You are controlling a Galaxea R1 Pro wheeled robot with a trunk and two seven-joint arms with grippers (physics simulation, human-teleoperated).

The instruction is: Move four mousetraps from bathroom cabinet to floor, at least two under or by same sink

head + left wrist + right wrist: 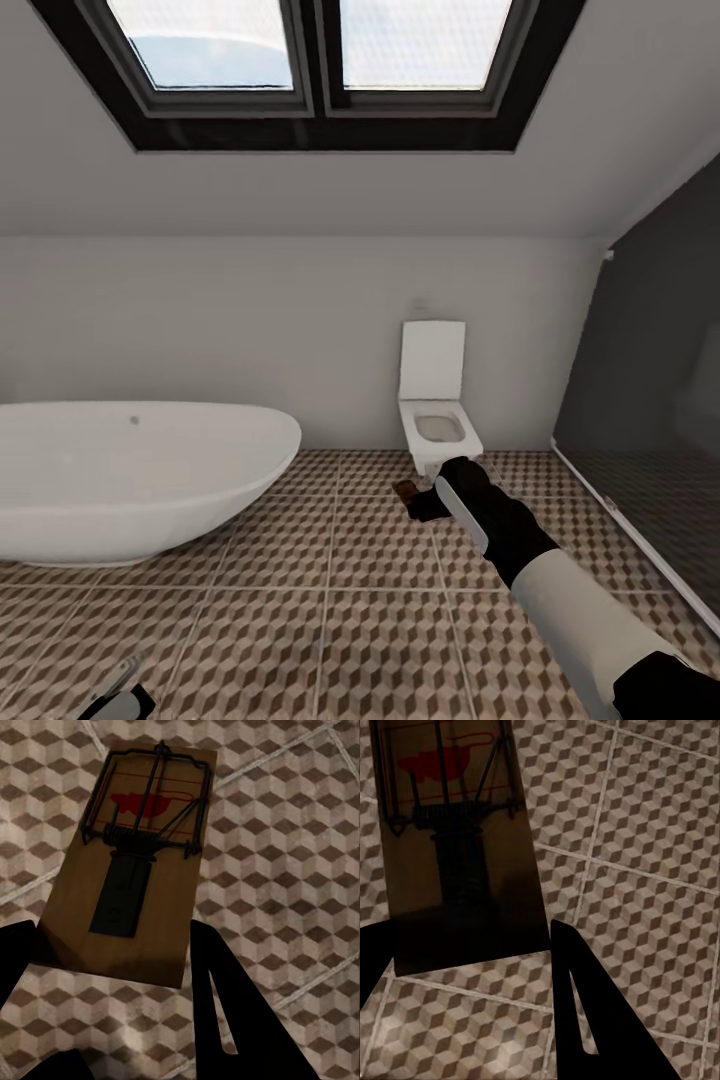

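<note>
Head view: my right gripper [425, 500] reaches out over the bathroom floor [330, 610] toward the toilet [437, 405], a mousetrap [407, 490] at its tip; the bathtub [130, 480] stands left. No sink appears.

Left wrist view: my left gripper [112, 952] clamps a mousetrap [135, 870], long axis running straight out from the fingers.

Right wrist view: my right gripper [472, 945] grips its mousetrap [457, 847] likewise above the tiles, far end cut off.
</note>
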